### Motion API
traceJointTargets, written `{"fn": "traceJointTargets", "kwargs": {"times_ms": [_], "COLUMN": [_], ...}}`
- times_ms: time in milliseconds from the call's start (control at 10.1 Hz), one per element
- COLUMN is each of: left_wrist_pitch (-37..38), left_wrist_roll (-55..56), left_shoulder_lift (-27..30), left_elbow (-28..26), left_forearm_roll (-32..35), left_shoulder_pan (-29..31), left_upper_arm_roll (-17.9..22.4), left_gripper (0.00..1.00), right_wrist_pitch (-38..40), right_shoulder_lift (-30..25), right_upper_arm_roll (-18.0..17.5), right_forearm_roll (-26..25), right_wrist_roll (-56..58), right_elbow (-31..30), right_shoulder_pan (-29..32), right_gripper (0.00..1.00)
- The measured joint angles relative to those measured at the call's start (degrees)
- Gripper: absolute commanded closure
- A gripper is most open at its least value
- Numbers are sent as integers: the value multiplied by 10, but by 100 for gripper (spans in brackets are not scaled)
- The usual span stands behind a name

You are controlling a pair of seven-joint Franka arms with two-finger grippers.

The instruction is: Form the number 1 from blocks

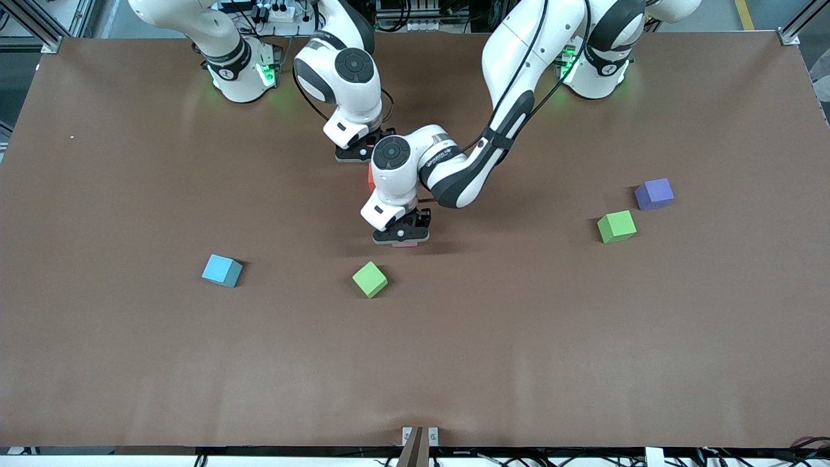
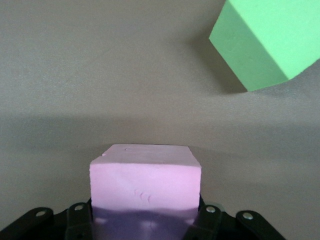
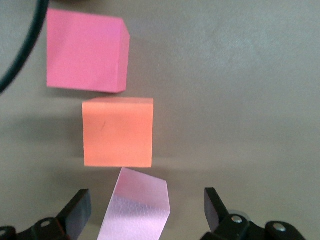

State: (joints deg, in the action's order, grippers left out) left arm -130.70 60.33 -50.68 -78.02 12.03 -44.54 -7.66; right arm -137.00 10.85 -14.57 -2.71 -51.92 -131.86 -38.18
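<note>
Brown matting covers our table [image 1: 130, 363], with blocks scattered across it. Our left gripper [image 1: 402, 240] is low over the middle of the table, clamped on a light pink block [image 2: 145, 182]; in the front view only a sliver of it shows under the fingers. We judge this the placing step: the block has to go in line with the column we are building.

Our right gripper [image 3: 145, 210] is moving with its fingers spread wide over that column, where the right wrist view shows a pink block [image 3: 86, 52], an orange block [image 3: 118, 132] just beside it, and a paler, tilted block [image 3: 137, 207] between the open fingers.

From the front, both arms hide most of the column. A green block [image 1: 369, 279] lies nearer the camera; a light blue block [image 1: 222, 270], another green block [image 1: 616, 226] and a purple block [image 1: 653, 194] sit well apart.

We cannot tell whether the held block touches the table.
</note>
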Motion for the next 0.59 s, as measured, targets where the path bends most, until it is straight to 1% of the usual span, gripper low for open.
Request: {"fn": "traceJointTargets", "kwargs": {"times_ms": [296, 592], "left_wrist_pitch": [-1, -4], "left_wrist_roll": [0, -17], "left_shoulder_lift": [0, 2], "left_elbow": [1, 6], "left_forearm_roll": [0, 0], "left_shoulder_pan": [7, 43], "left_upper_arm_roll": [2, 3], "left_gripper": [100, 100], "right_wrist_pitch": [5, 28], "right_shoulder_lift": [-15, -36], "right_upper_arm_roll": [-14, -32], "right_forearm_roll": [0, 0], "right_wrist_roll": [2, 2], "right_elbow": [-12, -27], "right_shoulder_pan": [0, -1], "right_gripper": [0, 0]}}
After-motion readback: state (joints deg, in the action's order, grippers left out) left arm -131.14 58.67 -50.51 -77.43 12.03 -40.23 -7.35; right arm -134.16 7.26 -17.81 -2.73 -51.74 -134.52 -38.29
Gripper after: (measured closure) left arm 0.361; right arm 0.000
